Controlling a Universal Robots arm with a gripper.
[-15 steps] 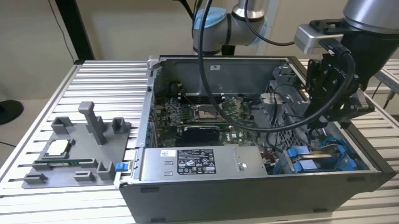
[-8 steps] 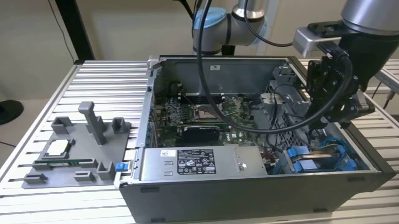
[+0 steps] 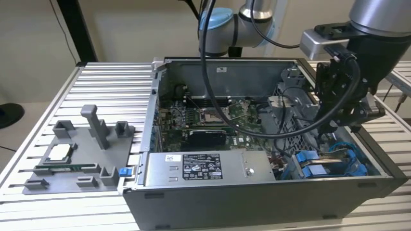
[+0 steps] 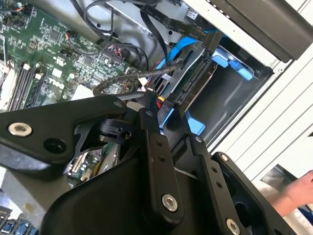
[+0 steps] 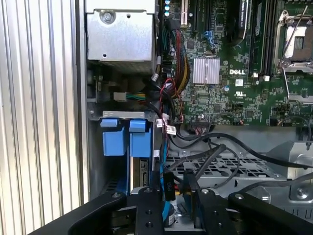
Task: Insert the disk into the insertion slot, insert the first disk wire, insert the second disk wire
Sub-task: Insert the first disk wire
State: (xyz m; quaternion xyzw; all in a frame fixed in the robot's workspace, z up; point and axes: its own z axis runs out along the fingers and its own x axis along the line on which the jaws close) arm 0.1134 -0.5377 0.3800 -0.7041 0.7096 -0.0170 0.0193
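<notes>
The disk (image 5: 143,171) sits edge-up in the insertion slot at the case's front corner, and its blue carrier (image 3: 324,163) shows its two tabs (image 5: 122,139). My gripper (image 3: 352,122) hangs just above that bay. In both wrist views its black fingers (image 4: 146,115) are open beside the black plug of a disk wire (image 5: 167,187) with red and yellow leads (image 4: 159,100). The plug is close beside the disk's rear edge (image 4: 195,81). I cannot tell whether it touches the disk's socket. A braided black cable (image 4: 132,81) runs past the fingers.
A grey labelled power-supply box (image 3: 199,168) lies along the case's front. The green motherboard (image 3: 212,120) fills the middle, and a perforated drive cage (image 5: 220,166) crossed by loose black cables stands beside the bay. A grey parts fixture (image 3: 77,154) is at the exterior view's left. A person's hand (image 4: 298,191) is near the case.
</notes>
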